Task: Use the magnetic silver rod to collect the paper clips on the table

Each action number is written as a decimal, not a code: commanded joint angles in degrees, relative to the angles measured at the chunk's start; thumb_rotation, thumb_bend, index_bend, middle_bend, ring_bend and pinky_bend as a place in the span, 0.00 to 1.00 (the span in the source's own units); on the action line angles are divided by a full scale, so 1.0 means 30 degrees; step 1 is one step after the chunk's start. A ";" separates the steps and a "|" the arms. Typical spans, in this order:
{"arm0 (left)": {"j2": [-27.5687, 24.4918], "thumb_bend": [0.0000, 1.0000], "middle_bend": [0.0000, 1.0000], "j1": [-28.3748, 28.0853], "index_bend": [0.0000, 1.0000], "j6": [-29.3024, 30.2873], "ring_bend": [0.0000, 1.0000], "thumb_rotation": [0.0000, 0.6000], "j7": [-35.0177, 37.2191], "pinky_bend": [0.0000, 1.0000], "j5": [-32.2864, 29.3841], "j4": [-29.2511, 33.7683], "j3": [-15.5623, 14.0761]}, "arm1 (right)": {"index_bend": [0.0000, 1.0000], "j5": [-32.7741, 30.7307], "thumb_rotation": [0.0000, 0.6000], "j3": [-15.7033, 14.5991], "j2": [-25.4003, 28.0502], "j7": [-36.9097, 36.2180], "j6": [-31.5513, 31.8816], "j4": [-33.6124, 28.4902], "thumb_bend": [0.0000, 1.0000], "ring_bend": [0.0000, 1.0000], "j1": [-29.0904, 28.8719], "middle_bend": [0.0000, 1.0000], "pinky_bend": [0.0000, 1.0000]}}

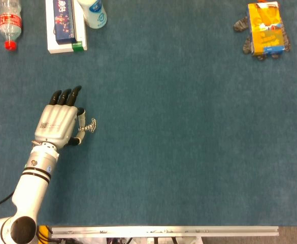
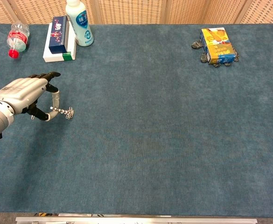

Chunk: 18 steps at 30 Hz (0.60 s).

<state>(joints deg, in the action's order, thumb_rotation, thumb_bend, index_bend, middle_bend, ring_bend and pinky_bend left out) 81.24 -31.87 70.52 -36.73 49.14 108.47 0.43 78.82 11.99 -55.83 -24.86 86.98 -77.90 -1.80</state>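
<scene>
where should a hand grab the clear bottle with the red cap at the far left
Around its middle, from above: the clear bottle lies on its side, red cap toward the robot, with bare table on both flanks. The white box sits apart to its right.

I see the magnetic silver rod [image 2: 58, 110] as a short, beaded-looking metal stick lying roughly level above the blue table [image 2: 150, 130], its near end pinched in my left hand [image 2: 25, 95], its free end pointing right. A small bunch of paper clips [image 2: 69, 112] clings to that free end, hanging in a tangled cluster. From the head view the rod [image 1: 86, 127] and the clips [image 1: 92, 124] show just right of my hand [image 1: 58, 123].
</scene>
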 commanded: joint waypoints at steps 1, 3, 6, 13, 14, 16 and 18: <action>-0.0065 0.36 0.03 0.0040 0.61 0.0018 0.00 1.00 0.0033 0.00 0.0049 0.0048 0.0017 | 0.24 0.0029 1.00 -0.0004 0.0023 0.0035 0.0003 -0.0060 0.37 0.00 -0.0021 0.16 0.01; -0.0122 0.36 0.03 0.0086 0.61 0.0051 0.00 1.00 0.0059 0.00 0.0065 0.0070 0.0036 | 0.24 0.0030 1.00 -0.0007 0.0029 0.0110 -0.0003 -0.0095 0.37 0.00 -0.0037 0.16 0.01; -0.0138 0.36 0.04 0.0124 0.61 -0.0007 0.00 1.00 0.0051 0.00 -0.0021 0.0016 0.0027 | 0.24 0.0035 1.00 -0.0028 0.0000 0.0130 -0.0057 -0.0101 0.37 0.00 -0.0069 0.16 0.01; -0.0011 0.36 0.04 0.0139 0.61 -0.0181 0.00 1.00 0.0040 0.00 -0.0156 -0.0173 0.0060 | 0.24 0.0030 1.00 -0.0049 -0.0040 0.0078 -0.0068 -0.0038 0.37 0.00 -0.0080 0.16 0.01; 0.0000 0.36 0.04 0.0140 0.62 -0.0187 0.00 1.00 0.0040 0.00 -0.0148 -0.0180 0.0069 | 0.24 0.0026 1.00 -0.0048 -0.0040 0.0065 -0.0065 -0.0026 0.37 0.00 -0.0077 0.16 0.01; -0.0013 0.36 0.04 0.0155 0.62 -0.0181 0.00 1.00 0.0046 0.00 -0.0128 -0.0160 0.0088 | 0.24 0.0004 1.00 -0.0046 -0.0038 0.0026 -0.0062 0.0000 0.37 0.00 -0.0066 0.16 0.01; -0.0052 0.36 0.04 0.0184 0.62 -0.0122 0.00 1.00 0.0038 0.00 -0.0091 -0.0111 0.0102 | 0.24 -0.0011 1.00 -0.0055 -0.0048 -0.0006 -0.0086 0.0040 0.37 0.00 -0.0064 0.16 0.01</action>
<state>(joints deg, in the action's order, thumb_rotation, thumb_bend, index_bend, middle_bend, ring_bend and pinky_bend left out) 81.09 -31.33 70.14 -36.61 48.86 108.13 0.72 78.79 11.82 -55.98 -24.88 86.72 -77.77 -1.99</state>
